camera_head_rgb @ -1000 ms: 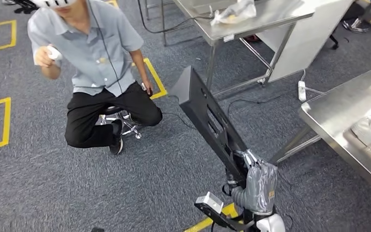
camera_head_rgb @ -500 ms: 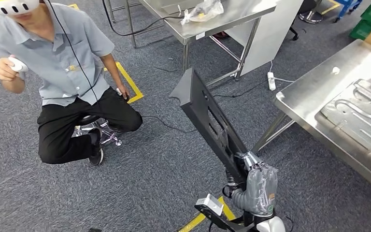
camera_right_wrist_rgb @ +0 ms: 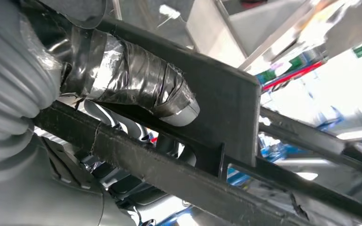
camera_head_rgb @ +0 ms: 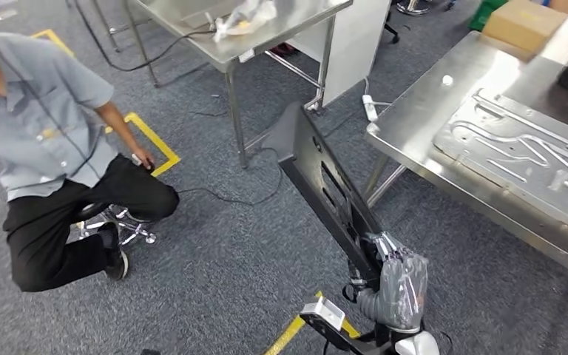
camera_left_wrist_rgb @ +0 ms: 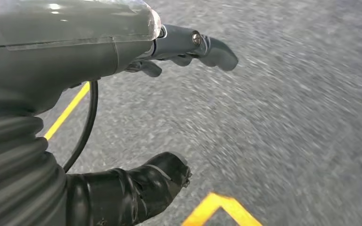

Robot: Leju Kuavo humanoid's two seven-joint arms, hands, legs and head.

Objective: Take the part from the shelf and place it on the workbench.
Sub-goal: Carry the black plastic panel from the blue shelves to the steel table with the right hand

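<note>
part (camera_head_rgb: pixel 318 177): matt black, looks like metal (hard to confirm). workbench (camera_head_rgb: pixel 421 118): brushed steel, slight sheen. floor (camera_head_rgb: pixel 214 274): rough grey carpet. right hand (camera_head_rgb: pixel 399 285): grey ribbed cover, glossy tape on thumb (camera_right_wrist_rgb: pixel 136 84).

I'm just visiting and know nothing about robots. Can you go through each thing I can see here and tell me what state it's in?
Right hand: gripping the black part at its near end.
Black part: held up off the floor, slanting away from the robot, not yet on the workbench.
Left hand: holding nothing, fingers apart, above the carpet.
Workbench: carries a ribbed metal plate and a cardboard box.
Person: seated on a stool.
</note>
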